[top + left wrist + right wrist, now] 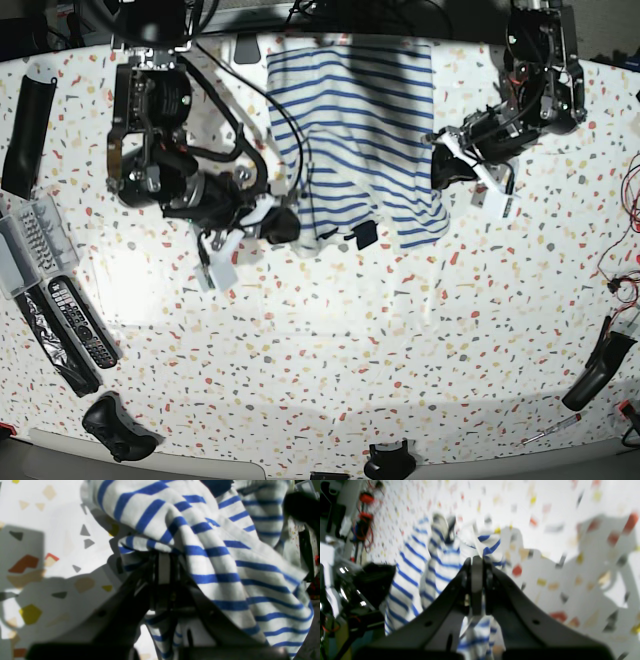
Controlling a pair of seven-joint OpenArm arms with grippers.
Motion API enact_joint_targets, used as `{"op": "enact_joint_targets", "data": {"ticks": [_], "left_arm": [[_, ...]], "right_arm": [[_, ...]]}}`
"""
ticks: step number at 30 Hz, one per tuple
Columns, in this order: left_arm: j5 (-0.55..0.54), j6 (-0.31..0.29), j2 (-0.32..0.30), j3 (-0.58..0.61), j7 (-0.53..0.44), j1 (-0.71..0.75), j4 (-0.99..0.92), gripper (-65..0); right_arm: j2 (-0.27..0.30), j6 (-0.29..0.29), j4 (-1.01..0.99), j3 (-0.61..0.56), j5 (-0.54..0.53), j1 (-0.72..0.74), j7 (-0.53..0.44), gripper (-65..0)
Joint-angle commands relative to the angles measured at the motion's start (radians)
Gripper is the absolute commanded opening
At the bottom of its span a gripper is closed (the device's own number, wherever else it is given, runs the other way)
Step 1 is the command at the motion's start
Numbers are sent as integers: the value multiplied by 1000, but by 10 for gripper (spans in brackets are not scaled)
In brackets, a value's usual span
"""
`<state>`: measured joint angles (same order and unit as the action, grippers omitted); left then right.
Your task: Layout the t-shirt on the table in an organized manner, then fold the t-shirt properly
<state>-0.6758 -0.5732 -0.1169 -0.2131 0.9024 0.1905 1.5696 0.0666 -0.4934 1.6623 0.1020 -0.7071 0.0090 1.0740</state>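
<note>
Where the base view begins at its left edge, I see a long black case (24, 122) lying on the table (330, 350), and nearer to me a grey tray (28, 245) with two remote controls (75, 322) beside it. A black controller (115, 425) sits near the front left corner.

Moving right, the right gripper (283, 224) is at the shirt's left hem corner. From its wrist camera I see the fingers (477, 580) pressed together with striped cloth pinched at their tips; that view is blurred, so I cannot tell how much fabric is caught.

The t-shirt (355, 140) lies in the far middle of the table, its stripes running across, its far edge at the table's back rim and a small dark tag (365, 235) at the near hem. It is bunched and rumpled along the left side.

Further right, the left gripper (445, 165) is at the shirt's right edge. Its wrist camera shows the jaws clamped shut on a fold of the cloth (200, 555), which drapes over them.

At the far right, a black handle-shaped tool (598, 370) rests near the table's edge.
</note>
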Motion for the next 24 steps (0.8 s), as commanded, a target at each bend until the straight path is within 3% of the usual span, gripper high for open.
{"op": "enact_joint_targets", "data": {"ticks": [1,5,11,15,19,24], "left_arm": [[-20,-7,-6,-2,-13,-8,14,-650],[-20,-7,-21,-2,-13,-8,14,-650],[-21,-7,-45,-1,-13,-10,14,-650],[-23,-7,-53,-3,-14,-11,14,-650],[-24,-7,-53,-3,-44,-11,15,-650],[-24,-8,-53,-3,-67,-11,38,-650]], "right_arm": [[3,-11,16,3,-21,29,-26,-650],[-4,-11,16,3,21,81,-73,-650],[-46,-12,15,1,270,115,-140,-650],[-53,-12,14,2,284,121,-194,-650],[-53,-12,15,2,285,159,-196,-433],[-53,-12,15,2,285,209,-194,-406]]}}
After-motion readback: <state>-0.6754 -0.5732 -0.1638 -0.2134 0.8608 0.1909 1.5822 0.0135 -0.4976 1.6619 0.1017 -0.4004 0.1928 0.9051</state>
